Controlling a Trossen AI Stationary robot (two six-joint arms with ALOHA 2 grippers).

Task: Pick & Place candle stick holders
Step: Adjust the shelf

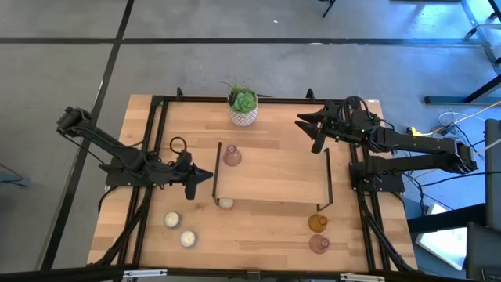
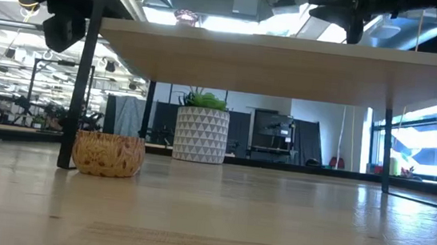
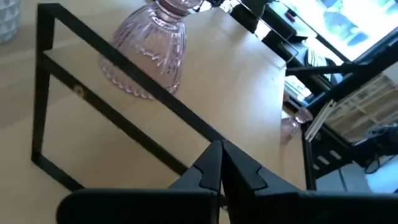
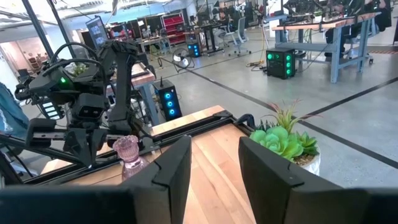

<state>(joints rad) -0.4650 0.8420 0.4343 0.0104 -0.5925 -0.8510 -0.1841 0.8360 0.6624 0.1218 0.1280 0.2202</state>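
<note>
A dusty-pink candle stick holder stands upright on the raised wooden shelf, near its left end. My left gripper hovers shut just off the shelf's left edge, level with the holder and holding nothing. A brown holder sits on the table by the shelf's near-left leg. Two cream holders rest at the near left. An amber holder and a second pink one stand at the near right. My right gripper waits open above the shelf's far-right corner.
A white patterned pot with a green plant stands at the table's far middle. The shelf's black frame legs rise at its ends. A black frame rail borders the table on each side.
</note>
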